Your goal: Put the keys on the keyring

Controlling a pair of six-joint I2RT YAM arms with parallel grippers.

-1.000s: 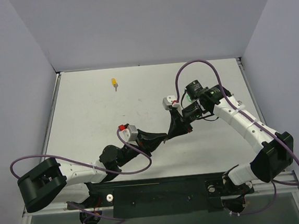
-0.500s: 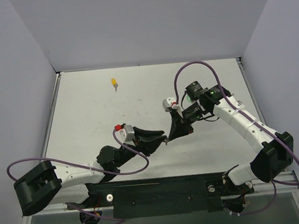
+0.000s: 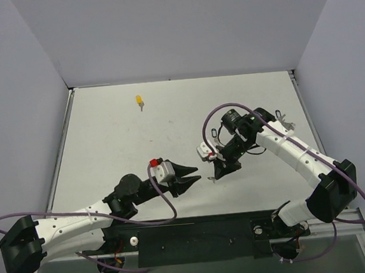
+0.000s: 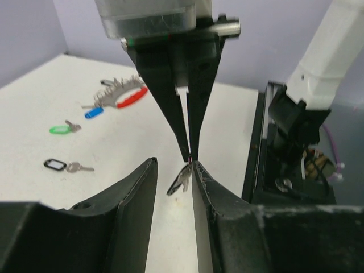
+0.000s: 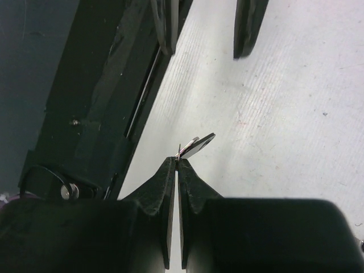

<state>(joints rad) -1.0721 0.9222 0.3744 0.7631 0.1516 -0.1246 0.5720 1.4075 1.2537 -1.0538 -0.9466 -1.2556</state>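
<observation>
My right gripper [image 3: 215, 174] is shut on a small silver key [image 5: 194, 145] and holds it by one end well above the table. In the left wrist view its fingers [image 4: 189, 156] come down from above with the key [image 4: 181, 181] hanging at their tips. My left gripper [image 3: 195, 174] is open and empty, its fingertips [image 4: 149, 165] a little short of that key. The red keyring [image 4: 132, 98] with silver pieces lies far off, with a blue key [image 4: 94, 112] and a green key [image 4: 58, 129] beside it. A yellow key [image 3: 140, 100] lies at the back.
A black-outlined key tag [image 4: 56, 165] with a small silver key lies on the table; it also shows in the top view [image 3: 215, 132]. The black base rail [image 3: 197, 234] runs along the near edge. My left fingers [image 5: 249, 25] show at the top of the right wrist view.
My right gripper has moved toward the near edge with the key in it. My left arm has shifted a little and turned; its gripper now faces the right one with the fingers apart.
</observation>
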